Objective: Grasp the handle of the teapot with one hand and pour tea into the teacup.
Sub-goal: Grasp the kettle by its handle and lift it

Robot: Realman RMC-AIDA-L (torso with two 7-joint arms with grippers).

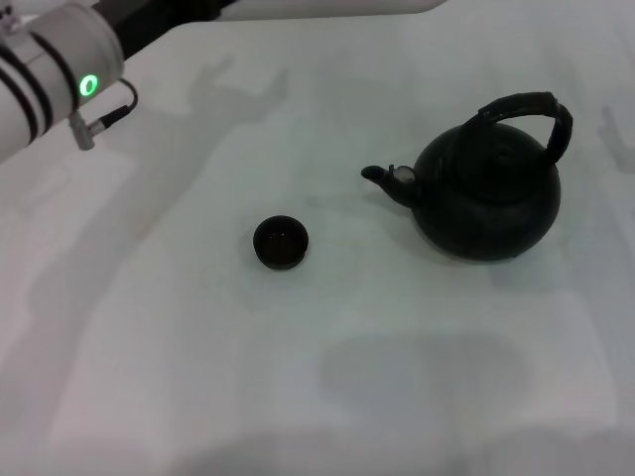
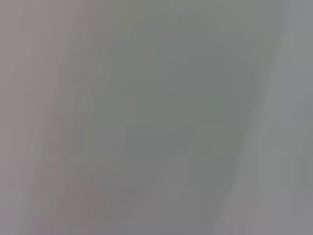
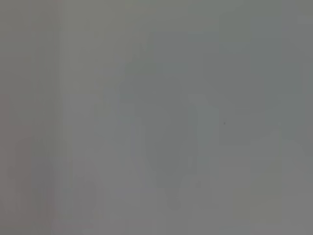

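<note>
Across a pale worktop (image 1: 179, 377), nothing is held yet, and the task is judged to be at its very start. The large black teapot (image 1: 486, 198) is set toward the right side, upright, its short spout turned toward the left. The arched handle (image 1: 536, 111) is seen rising free above its lid. The tiny dark teacup (image 1: 281, 242) is placed left of the spout, apart from it. Only a section of the left arm (image 1: 50, 79) is shown, at the far left corner; the left tool is open, while the right tool is not visible, so its opening cannot be told. A reach to the handle is called for next. No obstacle is seen between.
</note>
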